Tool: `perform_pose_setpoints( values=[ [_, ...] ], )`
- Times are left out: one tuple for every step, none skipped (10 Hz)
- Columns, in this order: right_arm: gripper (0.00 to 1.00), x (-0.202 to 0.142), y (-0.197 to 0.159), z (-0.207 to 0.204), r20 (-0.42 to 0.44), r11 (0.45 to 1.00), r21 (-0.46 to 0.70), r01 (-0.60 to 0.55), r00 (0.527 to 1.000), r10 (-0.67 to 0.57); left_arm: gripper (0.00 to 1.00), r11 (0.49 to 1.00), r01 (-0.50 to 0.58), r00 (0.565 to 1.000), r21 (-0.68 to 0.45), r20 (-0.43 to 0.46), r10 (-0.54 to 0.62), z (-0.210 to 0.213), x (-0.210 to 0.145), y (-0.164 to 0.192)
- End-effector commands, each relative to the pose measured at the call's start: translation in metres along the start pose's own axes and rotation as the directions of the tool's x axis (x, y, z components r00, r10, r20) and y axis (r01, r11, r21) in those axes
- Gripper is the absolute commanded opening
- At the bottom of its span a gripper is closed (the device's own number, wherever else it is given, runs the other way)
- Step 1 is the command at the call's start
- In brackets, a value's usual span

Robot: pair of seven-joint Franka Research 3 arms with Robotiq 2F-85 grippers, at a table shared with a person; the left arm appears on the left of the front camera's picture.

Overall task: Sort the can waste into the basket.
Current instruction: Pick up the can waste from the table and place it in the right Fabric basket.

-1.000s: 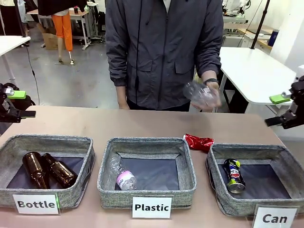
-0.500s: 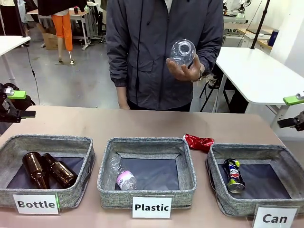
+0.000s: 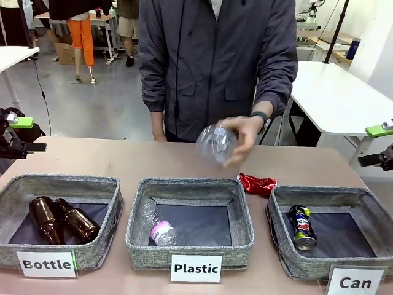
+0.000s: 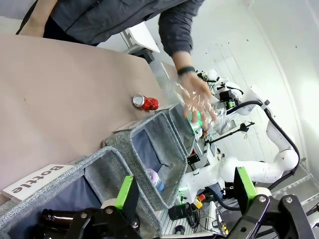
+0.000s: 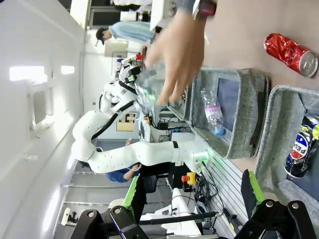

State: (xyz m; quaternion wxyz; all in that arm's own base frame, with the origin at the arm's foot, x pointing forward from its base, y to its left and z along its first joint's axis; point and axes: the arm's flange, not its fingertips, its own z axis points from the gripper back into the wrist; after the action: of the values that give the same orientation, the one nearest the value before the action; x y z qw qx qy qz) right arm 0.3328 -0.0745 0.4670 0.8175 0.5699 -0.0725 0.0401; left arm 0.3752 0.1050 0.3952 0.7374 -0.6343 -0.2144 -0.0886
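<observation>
Bottle bin (image 3: 61, 184) contains two brown bottles (image 3: 61, 220), lying side by side. Plastic bin (image 3: 190, 186) contains one clear bottle (image 3: 158, 228) with a pink label, at its left. Second clear bottle (image 3: 216, 144), blurred, is above the table (image 3: 110, 158) beyond that bin.

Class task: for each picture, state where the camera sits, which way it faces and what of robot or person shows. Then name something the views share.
Front: between the arms, facing across the table at the person; left gripper and right gripper at the edges.
Left wrist: on the left arm, own gripper at the bottom, looking over the Bottle bin toward the hand.
Right wrist: on the right arm, own gripper at the bottom, looking over the basket toward that hand.
Shared by all three: the red can.
</observation>
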Motion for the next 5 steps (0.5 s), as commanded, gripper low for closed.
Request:
perform_pose_setpoints(
  values=[
    [1.00, 0.0005, 0.0012, 0.0007, 0.001, 1.000, -0.001, -0.003, 1.000, 0.003, 1.00, 1.000, 0.006, 1.000, -0.002, 0.012, -0.006, -0.0017, 0.0011, -0.0024],
    [1.00, 0.0005, 0.0012, 0.0007, 0.001, 1.000, -0.001, -0.003, 1.000, 0.003, 1.00, 1.000, 0.006, 1.000, -0.002, 0.012, -0.006, -0.0017, 0.0011, -0.0024],
    [1.00, 0.0005, 0.0012, 0.0007, 0.001, 1.000, -0.001, -0.003, 1.000, 0.003, 1.00, 1.000, 0.006, 1.000, -0.002, 0.012, -0.006, -0.0017, 0.0011, -0.0024],
    [1.00, 0.0005, 0.0012, 0.0007, 0.001, 1.000, -0.001, -0.003, 1.000, 0.003, 1.00, 1.000, 0.006, 1.000, -0.002, 0.012, -0.006, -0.0017, 0.0011, -0.0024],
    [1.00, 0.0005, 0.0012, 0.0007, 0.001, 1.000, -0.001, -0.003, 1.000, 0.003, 1.00, 1.000, 0.006, 1.000, -0.002, 0.012, -0.006, -0.0017, 0.0011, -0.0024]
  ],
)
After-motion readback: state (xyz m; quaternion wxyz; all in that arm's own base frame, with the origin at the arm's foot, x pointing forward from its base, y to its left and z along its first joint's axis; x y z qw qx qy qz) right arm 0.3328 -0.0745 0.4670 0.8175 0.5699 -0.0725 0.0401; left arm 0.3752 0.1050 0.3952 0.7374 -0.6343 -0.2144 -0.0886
